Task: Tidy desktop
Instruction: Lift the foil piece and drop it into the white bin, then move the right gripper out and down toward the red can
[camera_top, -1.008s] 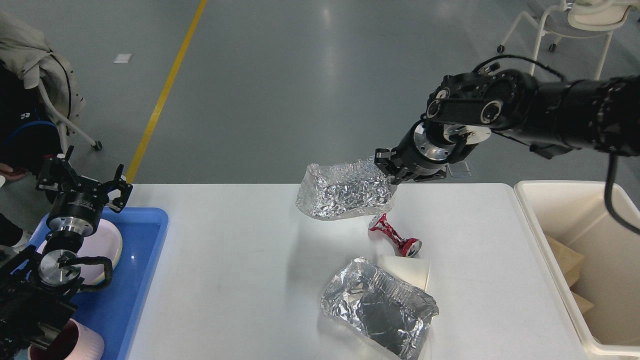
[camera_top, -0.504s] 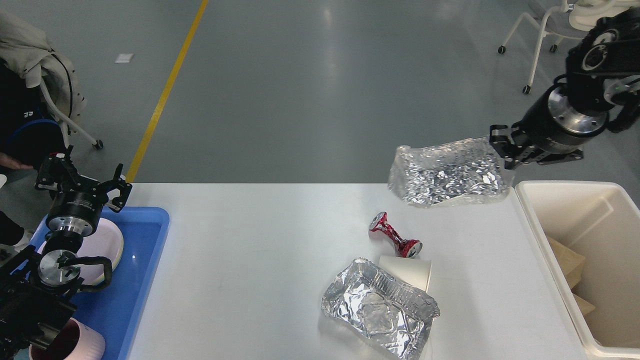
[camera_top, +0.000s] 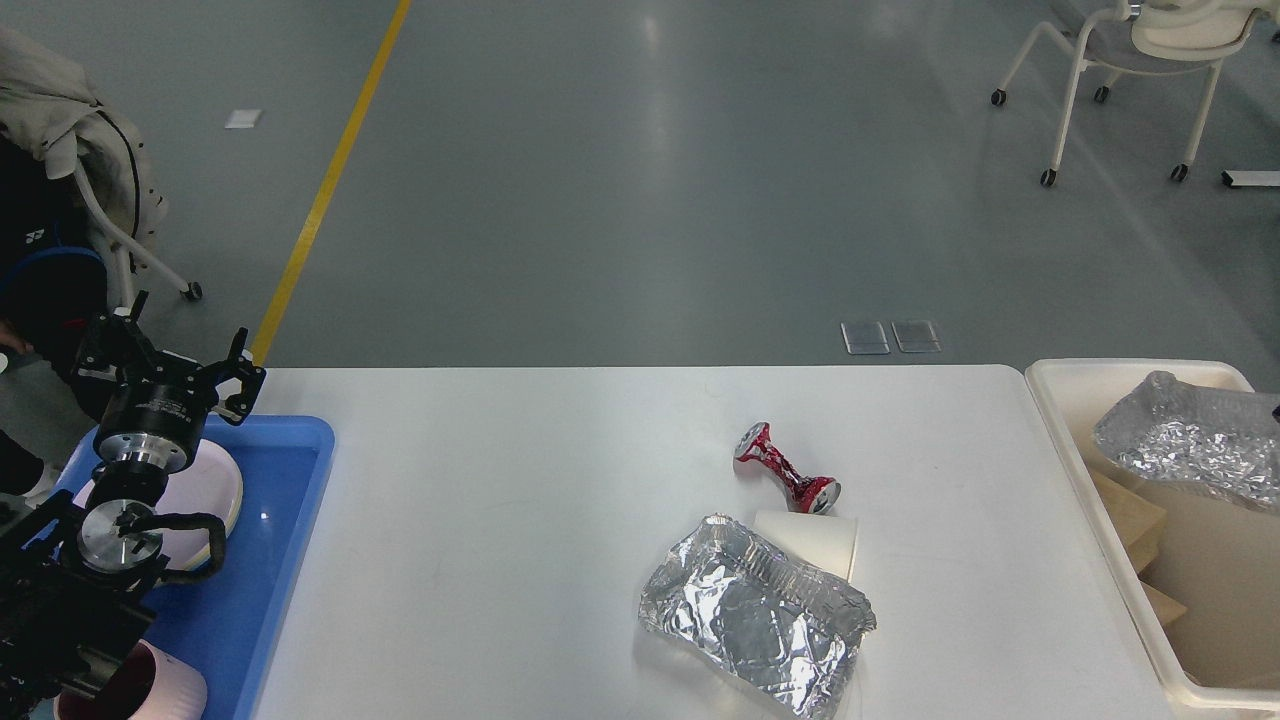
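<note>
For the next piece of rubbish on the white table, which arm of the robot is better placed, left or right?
Probably the right. The crushed red can, foil tray and white paper cup lie on the desktop's right half, near the bin. The left gripper hovers far off, over the blue tray.

Left arm enters from the lower-left corner, wrist stacked upward, silver joint rings showing. Left tool (camera_top: 165, 350) sits at the top of the arm, fingers (camera_top: 243, 372) spread apart, nothing between them. Right arm and right tool are out of frame.
</note>
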